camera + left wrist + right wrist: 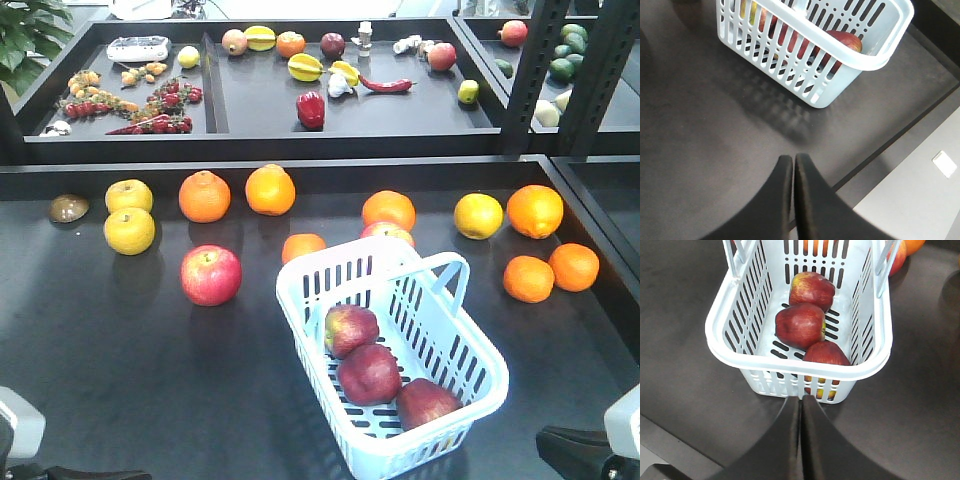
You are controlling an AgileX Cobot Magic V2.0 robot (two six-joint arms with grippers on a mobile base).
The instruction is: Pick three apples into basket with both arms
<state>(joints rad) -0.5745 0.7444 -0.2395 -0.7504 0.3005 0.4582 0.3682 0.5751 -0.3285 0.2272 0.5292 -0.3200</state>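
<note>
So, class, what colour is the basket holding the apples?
Pale blue-white basket, clearest in the right wrist view.

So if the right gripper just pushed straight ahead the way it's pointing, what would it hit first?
Most likely the near end wall of the basket. The right gripper, fingers together, points right at it, with the nearest of the three apples just behind that wall. Depth is hard to judge.

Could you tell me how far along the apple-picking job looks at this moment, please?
It looks finished: the three apples lie in a row inside the basket. Nothing is in hand; the left hand and right hand are shut and empty, clear of the basket. Other apples are still on the table outside it.
</note>
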